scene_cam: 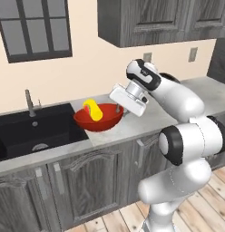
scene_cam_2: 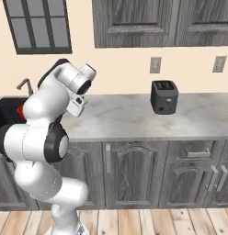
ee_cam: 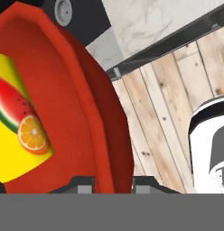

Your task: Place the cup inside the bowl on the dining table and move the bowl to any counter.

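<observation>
Gripper (scene_cam: 118, 108) closed on rim of red bowl (scene_cam: 99, 118) at centre left of left base view, just right of black sink (scene_cam: 32, 130) over grey counter (scene_cam: 146, 121); yellow cup (scene_cam: 92, 110) leaning inside bowl; toaster (scene_cam_2: 163, 97) centre right of right base view

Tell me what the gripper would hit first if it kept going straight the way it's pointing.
Probably the bowl itself: the gripper has its fingertips either side of the red rim, apparently clamped on it. Past the rim sits the cup, though depth is unclear.
</observation>
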You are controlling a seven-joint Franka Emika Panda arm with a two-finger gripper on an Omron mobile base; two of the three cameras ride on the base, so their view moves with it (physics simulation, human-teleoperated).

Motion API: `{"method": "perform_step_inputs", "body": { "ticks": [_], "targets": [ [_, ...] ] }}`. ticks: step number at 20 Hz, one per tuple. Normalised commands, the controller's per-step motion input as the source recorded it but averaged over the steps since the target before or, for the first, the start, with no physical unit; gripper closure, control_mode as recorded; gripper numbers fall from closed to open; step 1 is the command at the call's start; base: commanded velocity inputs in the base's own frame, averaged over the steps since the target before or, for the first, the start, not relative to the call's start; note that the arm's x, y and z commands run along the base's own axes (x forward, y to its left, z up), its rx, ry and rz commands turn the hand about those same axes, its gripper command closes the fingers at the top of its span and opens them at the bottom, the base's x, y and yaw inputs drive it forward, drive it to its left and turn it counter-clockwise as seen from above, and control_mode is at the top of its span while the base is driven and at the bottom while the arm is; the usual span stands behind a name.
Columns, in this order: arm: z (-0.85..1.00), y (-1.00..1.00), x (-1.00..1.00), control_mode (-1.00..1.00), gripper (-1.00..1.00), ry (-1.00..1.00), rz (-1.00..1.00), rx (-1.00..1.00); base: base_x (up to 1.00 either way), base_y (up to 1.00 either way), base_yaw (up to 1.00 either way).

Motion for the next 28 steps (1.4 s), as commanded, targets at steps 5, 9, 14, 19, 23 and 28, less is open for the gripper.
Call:
{"method": "perform_step_inputs", "body": {
  "ticks": [5,9,14,19,23,28],
  "targets": [
    [0.00,0.00,0.00,1.00,1.00,0.00,0.00,0.00,0.26,-0.74,0.09],
    [0.00,0.00,0.00,1.00,1.00,0.00,0.00,0.00,0.11,-0.76,0.08],
    [0.00,0.00,0.00,1.00,1.00,0.00,0.00,0.00,0.20,-0.51,0.07],
    [0.00,0.00,0.00,1.00,1.00,0.00,0.00,0.00,0.59,-0.11,0.02],
    [0.00,0.00,0.00,1.00,1.00,0.00,0.00,0.00,0.45,-0.01,0.00],
    [0.00,0.00,0.00,1.00,1.00,0.00,0.00,0.00,0.04,0.00,0.00]
  ]
}}
